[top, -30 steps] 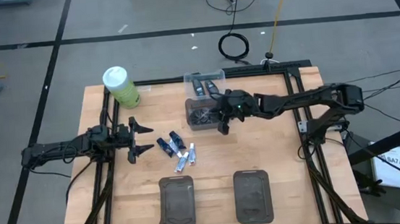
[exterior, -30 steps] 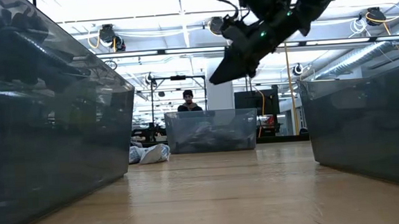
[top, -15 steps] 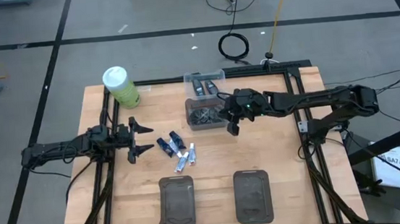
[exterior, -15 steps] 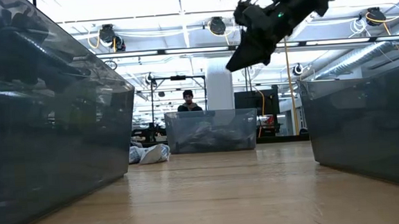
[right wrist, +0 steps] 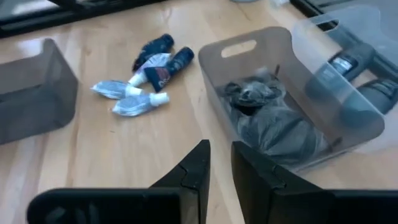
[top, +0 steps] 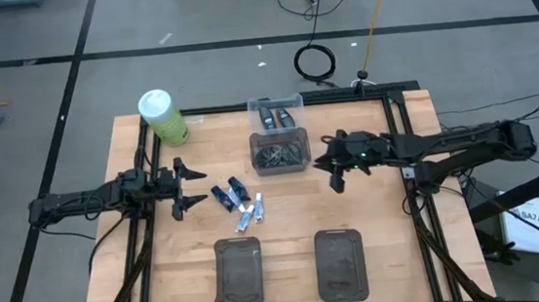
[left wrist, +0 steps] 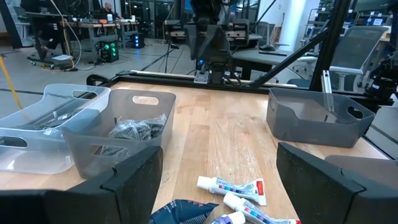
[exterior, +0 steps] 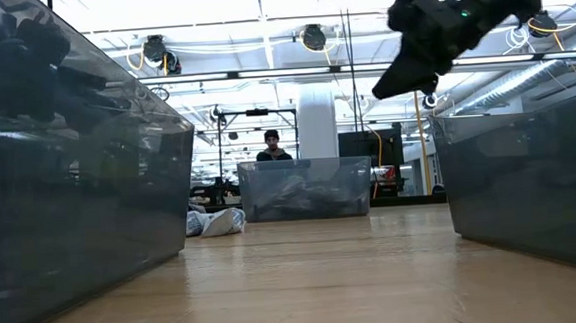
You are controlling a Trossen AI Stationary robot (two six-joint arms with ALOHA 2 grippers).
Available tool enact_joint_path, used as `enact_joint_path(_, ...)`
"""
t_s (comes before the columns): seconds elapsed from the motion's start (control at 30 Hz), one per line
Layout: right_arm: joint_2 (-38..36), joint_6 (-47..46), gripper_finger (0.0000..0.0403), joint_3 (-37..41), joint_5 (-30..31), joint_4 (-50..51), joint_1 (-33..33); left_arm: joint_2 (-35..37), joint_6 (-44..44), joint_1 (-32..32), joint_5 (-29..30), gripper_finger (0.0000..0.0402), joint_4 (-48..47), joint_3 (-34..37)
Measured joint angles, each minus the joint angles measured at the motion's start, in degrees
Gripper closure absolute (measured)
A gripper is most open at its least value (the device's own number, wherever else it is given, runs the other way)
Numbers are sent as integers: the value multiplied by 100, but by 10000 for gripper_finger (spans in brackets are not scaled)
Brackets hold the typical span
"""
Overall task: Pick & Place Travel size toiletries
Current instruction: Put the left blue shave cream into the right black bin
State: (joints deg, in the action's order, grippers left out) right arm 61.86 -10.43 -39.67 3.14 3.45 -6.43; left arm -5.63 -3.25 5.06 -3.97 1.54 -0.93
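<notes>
Since the earlier frame, the right claw [top: 335,176] has been withdrawn toward three o'clock from the grey bin [top: 280,152], nearly closed and empty. With the toiletry tubes [top: 240,203] left at counter centre beside the wide-open left claw [top: 190,185], no collision is risked.

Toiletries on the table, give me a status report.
Left gripper open, waiting beside tubes. Right gripper near shut, empty, raised right of grey bin. Nothing in the way.

Near the tabletop's far left corner, a big green bottle [top: 162,117] with white cap. Along the near edge, two dark grey trays [top: 240,272] [top: 342,262]. Beyond the table, a seated person [exterior: 271,145].
</notes>
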Motion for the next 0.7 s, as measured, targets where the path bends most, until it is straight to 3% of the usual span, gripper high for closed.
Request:
enact_joint_path(0.23,-976,-62,344,1060,-26,-968,172,2,1,0,-2,96,0,0)
enact_joint_path(0.7,-2575,-134,344,2488,-42,-1916,167,2,0,0,0,96,0,0)
